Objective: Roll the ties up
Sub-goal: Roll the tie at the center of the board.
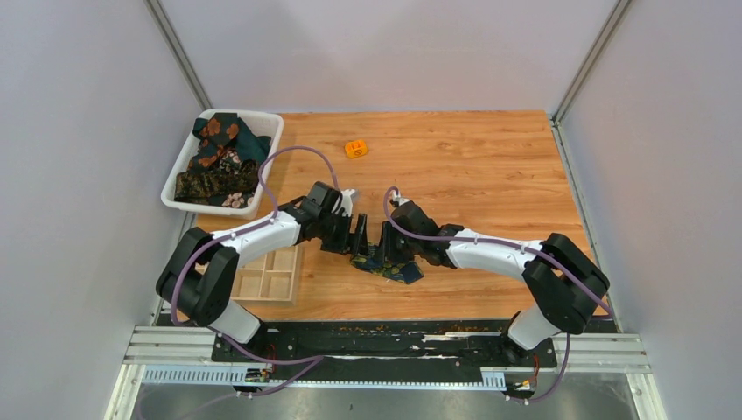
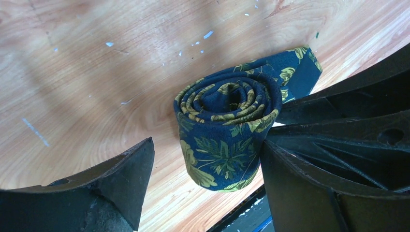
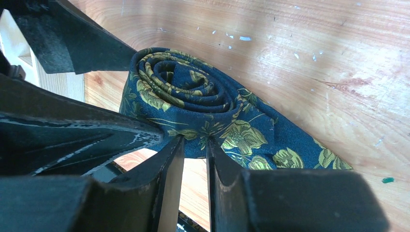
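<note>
Table (image 1: 490, 175): one, wood-grain, carrying everything you see listed below.

Arms: two. Your left arm (image 1: 254, 232) and right arm (image 1: 499, 254) both reach inward and meet near the table's middle, towards the near edge.

Basket (image 1: 262, 115): one, white, at the far left corner. It holds a heap of dark floral ties (image 1: 219, 162), too tangled for you to count.

Wooden tray (image 1: 267, 276): one, divided into compartments, at the near left, partly under your left arm.

Navy tie (image 2: 225, 125): one, with yellow-green flowers, lying on the table between the two grippers.
- Most of its length is wound into a coil that stands on its edge, spiral face up, so the roll's axis is upright.
- The unwound tail lies flat on the wood and runs out from the coil along your right gripper's side.

Left gripper (image 2: 208, 142): one, fingers spread wide. The coil sits in the gap, pressed to one finger (image 2: 300, 183) and apart from the other.

Right gripper (image 3: 196, 142): one, fingers drawn in to a narrow slit, the tips closed on the near edge of the tie's fabric just below the coil.

Orange piece (image 1: 355, 149): one, small, alone on the far part of the table, well apart from the tie.
</note>
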